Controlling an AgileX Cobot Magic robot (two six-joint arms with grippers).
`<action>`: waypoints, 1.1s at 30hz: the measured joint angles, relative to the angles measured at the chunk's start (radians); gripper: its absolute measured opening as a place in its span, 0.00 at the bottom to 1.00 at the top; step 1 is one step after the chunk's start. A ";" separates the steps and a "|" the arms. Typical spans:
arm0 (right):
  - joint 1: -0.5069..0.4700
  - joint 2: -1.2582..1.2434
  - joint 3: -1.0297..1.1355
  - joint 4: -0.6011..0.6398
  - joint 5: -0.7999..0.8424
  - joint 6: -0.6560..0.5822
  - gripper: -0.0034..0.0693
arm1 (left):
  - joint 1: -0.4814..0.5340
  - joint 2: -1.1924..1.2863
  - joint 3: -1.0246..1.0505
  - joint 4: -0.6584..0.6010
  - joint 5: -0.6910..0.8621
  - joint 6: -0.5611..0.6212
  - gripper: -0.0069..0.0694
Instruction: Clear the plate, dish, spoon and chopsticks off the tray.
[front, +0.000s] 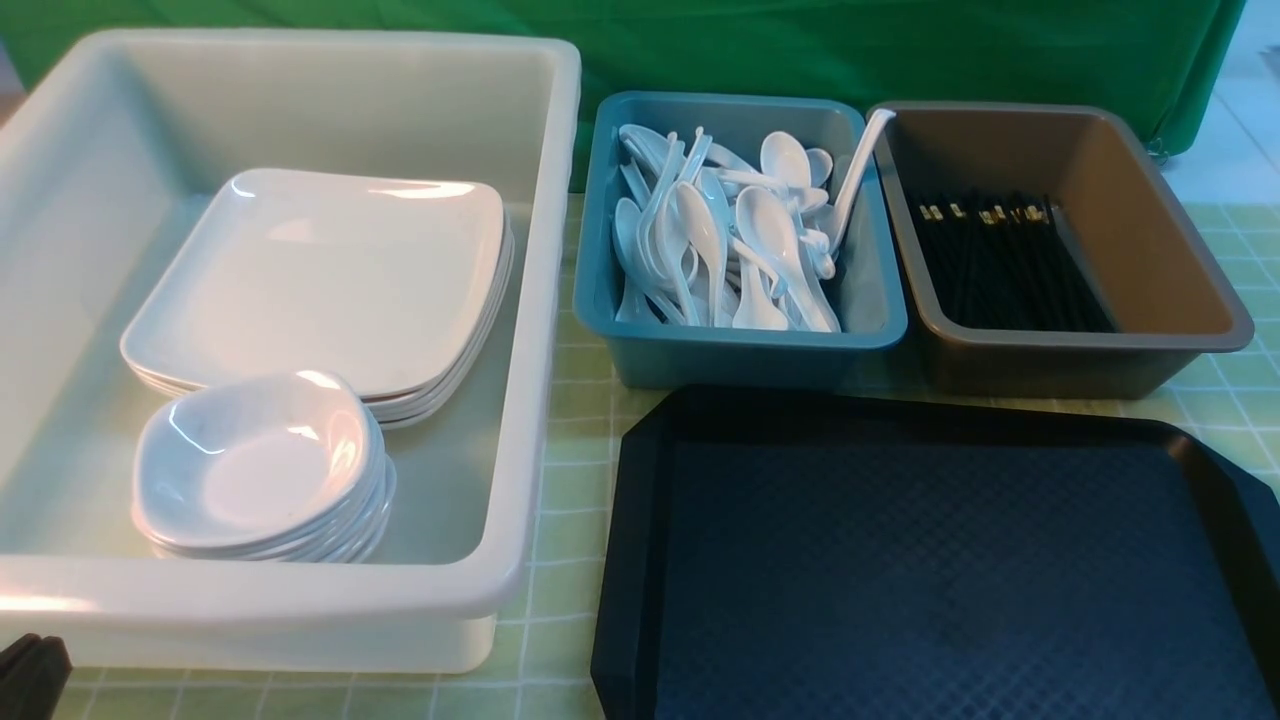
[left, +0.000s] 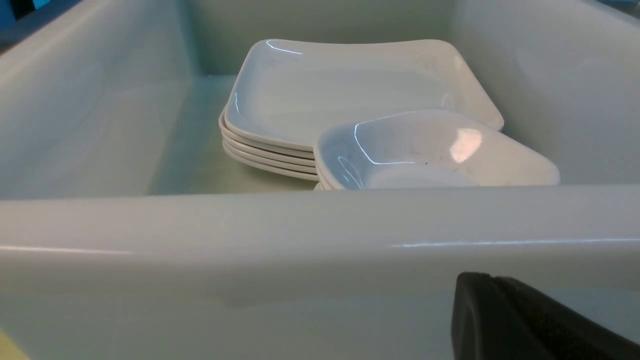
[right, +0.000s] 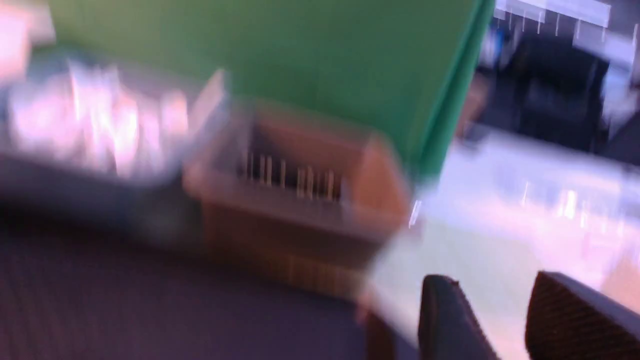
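The black tray (front: 930, 560) lies at the front right with nothing on it. A plate (front: 320, 270) tops a stack in the white tub (front: 545, 300), and a dish (front: 255, 465) tops a smaller stack beside it. White spoons (front: 720, 240) fill the teal tub (front: 740, 355). Black chopsticks (front: 1010, 260) lie in the brown tub (front: 1150, 250). My left gripper (left: 487, 280) is shut and empty, low outside the white tub's near wall (left: 300, 235), and shows at the front view's bottom left corner (front: 30, 675). My right gripper (right: 492, 280) is open and empty in a blurred view over the tray's edge (right: 150, 310).
A green checked cloth (front: 575, 470) covers the table. A green curtain (front: 850, 50) hangs behind the tubs. The three tubs stand side by side behind and left of the tray. The right wrist view shows the brown tub (right: 300, 220) beyond the tray.
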 joint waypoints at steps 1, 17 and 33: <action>-0.011 0.000 0.013 -0.002 0.059 -0.003 0.37 | 0.000 0.000 0.001 0.000 0.001 0.000 0.07; -0.013 0.000 0.022 -0.004 0.126 0.023 0.38 | 0.000 -0.002 0.001 0.000 0.001 0.001 0.08; -0.013 0.000 0.022 -0.003 0.124 0.039 0.38 | 0.000 -0.002 0.001 0.000 0.001 0.005 0.08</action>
